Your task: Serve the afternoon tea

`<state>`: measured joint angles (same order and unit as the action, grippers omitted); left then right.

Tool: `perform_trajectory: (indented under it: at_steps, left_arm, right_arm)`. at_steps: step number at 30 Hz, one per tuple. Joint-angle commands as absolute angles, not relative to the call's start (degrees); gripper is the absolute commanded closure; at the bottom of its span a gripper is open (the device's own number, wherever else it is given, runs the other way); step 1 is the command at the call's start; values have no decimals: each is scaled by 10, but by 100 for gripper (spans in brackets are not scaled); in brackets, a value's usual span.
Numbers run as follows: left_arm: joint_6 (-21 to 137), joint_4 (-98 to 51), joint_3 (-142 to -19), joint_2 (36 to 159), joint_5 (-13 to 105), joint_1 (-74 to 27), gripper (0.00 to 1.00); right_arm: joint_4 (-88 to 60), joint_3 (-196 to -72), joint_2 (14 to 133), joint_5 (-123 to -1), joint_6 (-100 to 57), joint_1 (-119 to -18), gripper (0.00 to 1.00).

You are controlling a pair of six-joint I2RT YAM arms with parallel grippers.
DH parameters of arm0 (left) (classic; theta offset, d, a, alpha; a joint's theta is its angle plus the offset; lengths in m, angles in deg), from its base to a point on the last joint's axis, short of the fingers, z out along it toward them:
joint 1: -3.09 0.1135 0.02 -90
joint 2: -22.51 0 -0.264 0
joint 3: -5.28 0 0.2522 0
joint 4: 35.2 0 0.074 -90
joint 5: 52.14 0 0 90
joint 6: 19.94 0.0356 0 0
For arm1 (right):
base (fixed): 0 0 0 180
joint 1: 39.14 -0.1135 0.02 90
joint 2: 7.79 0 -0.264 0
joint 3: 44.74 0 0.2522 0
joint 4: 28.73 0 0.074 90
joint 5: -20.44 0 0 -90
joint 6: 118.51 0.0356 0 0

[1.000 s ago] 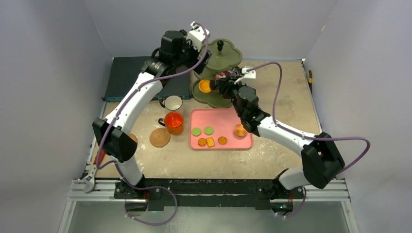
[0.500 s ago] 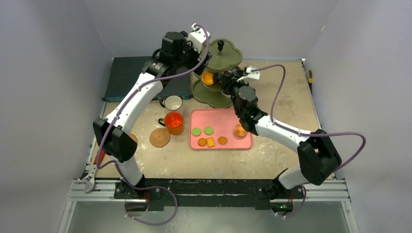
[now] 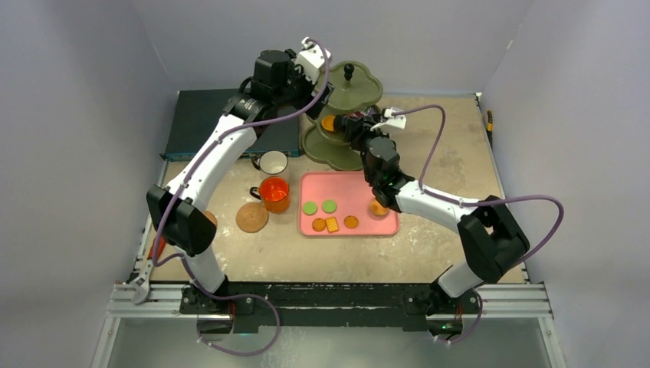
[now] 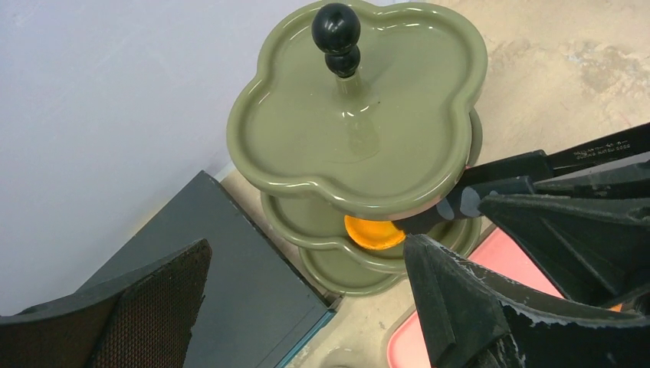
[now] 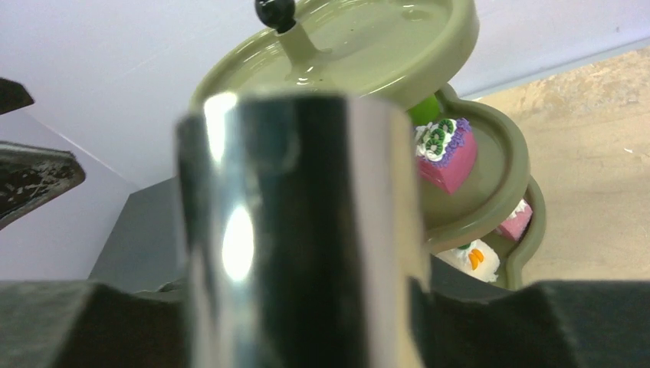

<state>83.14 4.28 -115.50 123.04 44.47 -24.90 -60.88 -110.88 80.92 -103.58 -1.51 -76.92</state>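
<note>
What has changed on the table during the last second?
The right gripper moved the orange biscuit a little further in at the middle tier of the stand. Whether it has let go is unclear. The open left gripper, white mug, orange mug and pink tray stayed put.

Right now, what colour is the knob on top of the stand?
Black. The knob shows best in the left wrist view, above the olive-green stand.

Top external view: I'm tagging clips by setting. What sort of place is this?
Probably a robot lab cell: blank grey walls box in a scuffed table; left arm and right arm are bolted to a metal rail.
</note>
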Motion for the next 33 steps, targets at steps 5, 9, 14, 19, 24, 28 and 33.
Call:
perform_trajectory:
  at_steps: [5, 9, 14, 19, 24, 28, 33]
  left_arm:
    - [828, -10, -1182, 1280, 540, -230, 4]
    - [815, -46, -1208, 1322, 592, -214, 4]
    - [784, -70, -1295, 1401, 691, -192, 7]
    - [734, -142, -1341, 1455, 762, -189, 11]
    - [691, -182, -1379, 1497, 798, -189, 15]
    - [676, -196, -1379, 1507, 804, -191, 15]
    - [676, -199, -1364, 1502, 798, -193, 15]
  right_arm:
    - [-604, -1099, 727, -1039, -13, -785, 49]
    - [-553, -1056, 660, -1037, -13, -790, 48]
    - [-459, -1009, 566, -1031, 0, -792, 49]
    - [-328, -985, 486, -1051, 15, -792, 49]
    - [-178, -972, 435, -1076, 48, -793, 49]
    - [-97, -958, 412, -1078, 80, -792, 49]
    - [-39, -945, 406, -1077, 108, -793, 48]
